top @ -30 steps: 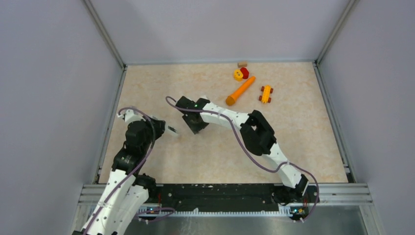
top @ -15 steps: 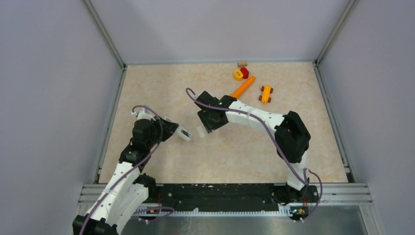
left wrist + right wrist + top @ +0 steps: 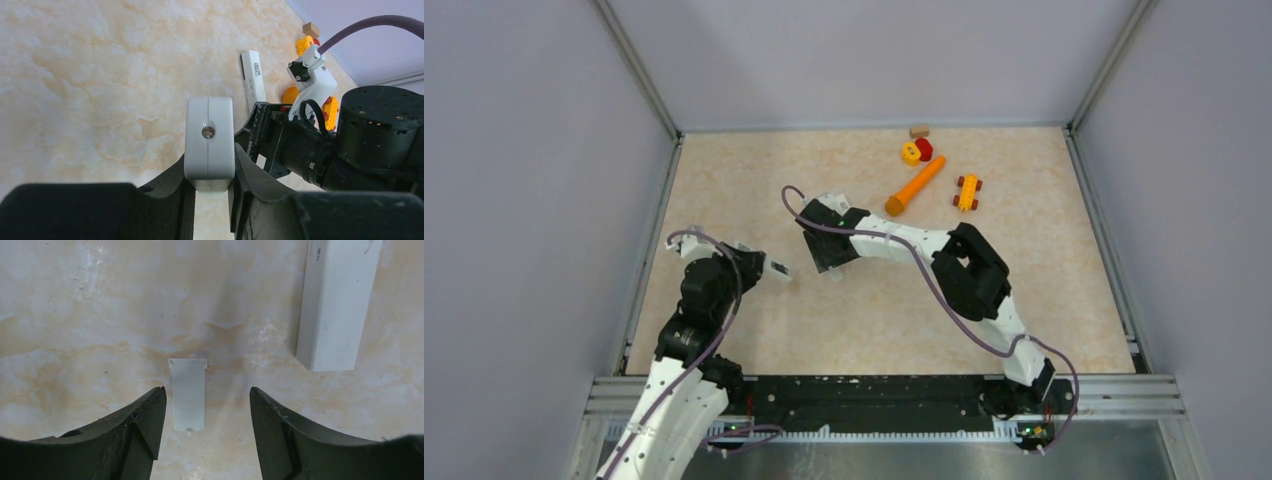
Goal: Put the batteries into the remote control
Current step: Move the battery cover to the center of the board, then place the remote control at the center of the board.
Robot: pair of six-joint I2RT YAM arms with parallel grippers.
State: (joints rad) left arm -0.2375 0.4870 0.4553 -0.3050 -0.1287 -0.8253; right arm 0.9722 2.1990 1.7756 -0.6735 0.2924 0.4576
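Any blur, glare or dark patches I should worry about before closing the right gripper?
Right wrist: the table and small white plate are sharp with no glare, though the open right fingers are dark and slightly soft. Left wrist: the white remote is crisp; the left fingers clamping it are underexposed, nearly black. Top external: even light, only faint shadows.

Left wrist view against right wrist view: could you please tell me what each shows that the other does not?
Only the left wrist view: a short, wide white plastic remote clamped in the left arm's jaws, the black-and-white right arm, and a yellow toy block beyond. Only the right wrist view: a small flat white rectangular cover lying between the right arm's open jaws, touching neither. Both: the marbled beige tabletop and, most likely, the same long slim white bar-shaped box.
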